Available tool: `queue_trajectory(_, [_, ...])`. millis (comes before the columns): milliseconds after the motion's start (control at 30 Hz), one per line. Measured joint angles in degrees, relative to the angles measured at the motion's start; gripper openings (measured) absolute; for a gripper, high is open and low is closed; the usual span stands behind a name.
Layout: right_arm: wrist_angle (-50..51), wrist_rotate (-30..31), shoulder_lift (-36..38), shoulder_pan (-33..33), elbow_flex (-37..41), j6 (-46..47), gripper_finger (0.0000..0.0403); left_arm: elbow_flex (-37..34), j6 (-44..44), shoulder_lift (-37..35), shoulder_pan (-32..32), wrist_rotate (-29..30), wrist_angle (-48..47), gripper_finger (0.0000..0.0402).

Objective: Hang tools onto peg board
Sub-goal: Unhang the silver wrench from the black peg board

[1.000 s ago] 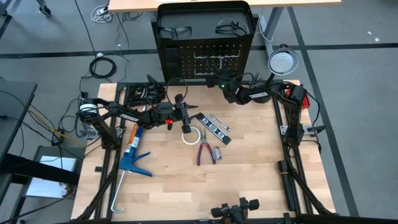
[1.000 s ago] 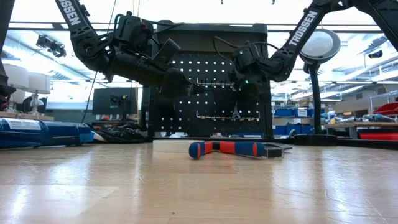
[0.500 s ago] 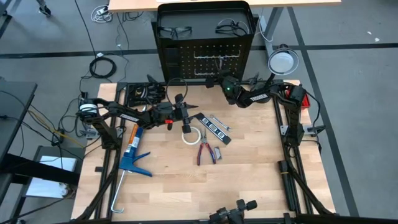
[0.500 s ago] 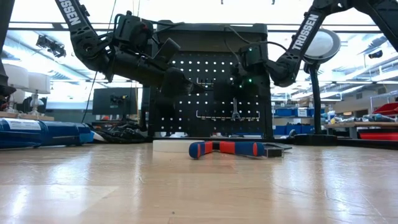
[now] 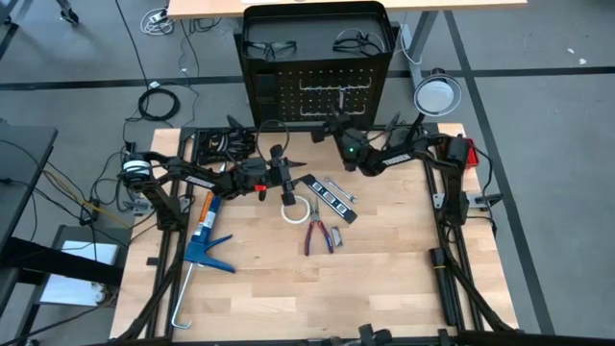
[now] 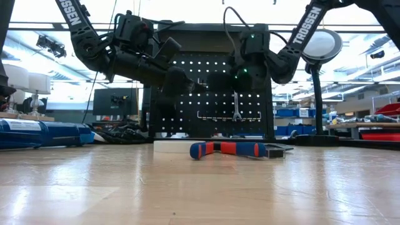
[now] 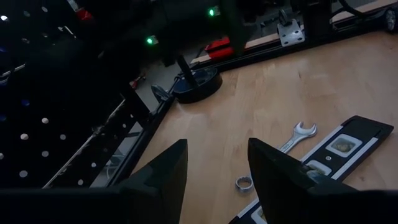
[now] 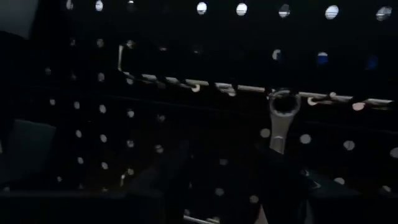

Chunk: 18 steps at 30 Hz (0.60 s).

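Even overhead light; backlit glare low; wrist views dim, murky

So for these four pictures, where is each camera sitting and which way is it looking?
High view: overhead, straight down on table, both arms, peg board.
Low view: table height, level toward the board; arms enter from above.
Left wrist view: past open left gripper to wrench on the table.
Right wrist view: past right gripper, facing the board and hung wrench.
Shared: that hung wrench also shows in the low view.
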<state>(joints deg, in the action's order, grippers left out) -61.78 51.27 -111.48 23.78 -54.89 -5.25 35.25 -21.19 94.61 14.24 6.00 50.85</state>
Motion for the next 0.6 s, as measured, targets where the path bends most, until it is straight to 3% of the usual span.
queue_trajectory(267, [8.39, 3.33, -0.02, -3.55, -8.57, -2.82, 0.0172, 0.0, 0.33, 0.0, 0.0, 0.0, 0.31, 0.0172])
queue_trajectory(433, [9.15, 5.77, -0.02, -1.82, -9.29, -4.41, 0.0172, 0.0, 0.37, 0.0, 0.02, 0.0, -0.26, 0.0172])
queue_trajectory(600, [12.77, 4.72, -0.04, 2.49, -7.4, 2.64, 0.0172, 0.0, 0.39, 0.0, 0.01, 0.0, -0.26, 0.0172])
